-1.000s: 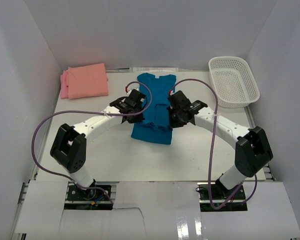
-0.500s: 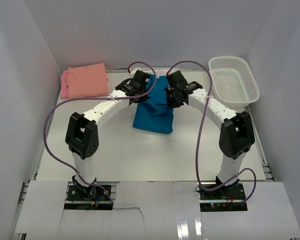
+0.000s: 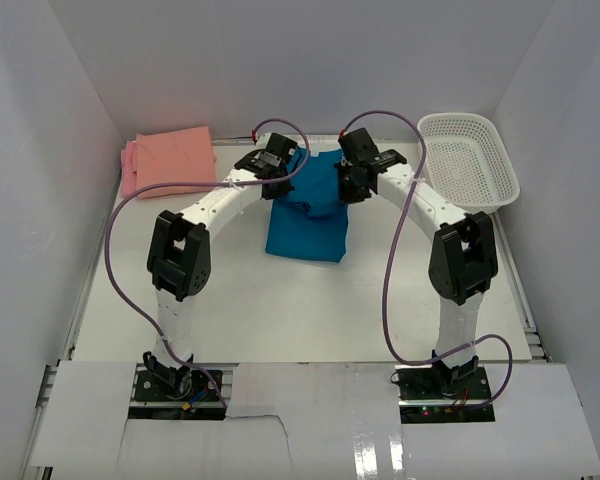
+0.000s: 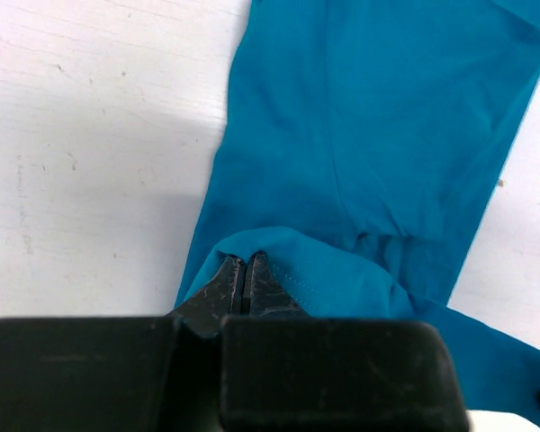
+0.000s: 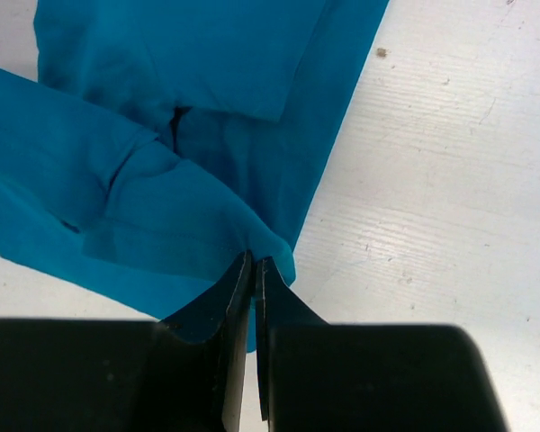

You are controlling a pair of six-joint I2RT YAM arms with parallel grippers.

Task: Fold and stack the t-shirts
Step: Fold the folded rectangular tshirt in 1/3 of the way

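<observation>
The blue t-shirt lies in the middle of the white table, a bit toward the back. Its sides are folded in, so it looks like a long strip. The far part lies flat on the table. The near end is picked up and held between the two arms.

The left pincer is pressed together on the left edge of the blue t-shirt. A small fold of blue cloth sits right between its two black tips. The right pincer pinches the right edge of the same shirt in the same way, with a little bump of cloth caught at its tips. From above, the two pincers are near each other, one on each side of the shirt. Both arms reach far out over the back half of the table.

In the left wrist view the blue cloth spreads away from the tips, and the bare white table shows on the left. In the right wrist view the bare table shows on the right.

In the back left corner lies the orange t-shirt, folded into a rectangle. It rests on top of the pink t-shirt, and only a strip of pink peeks out on the left. These two are well apart from the blue one.

In the back right corner stands a white basket with many small holes. A purple cable loops from each arm.
</observation>
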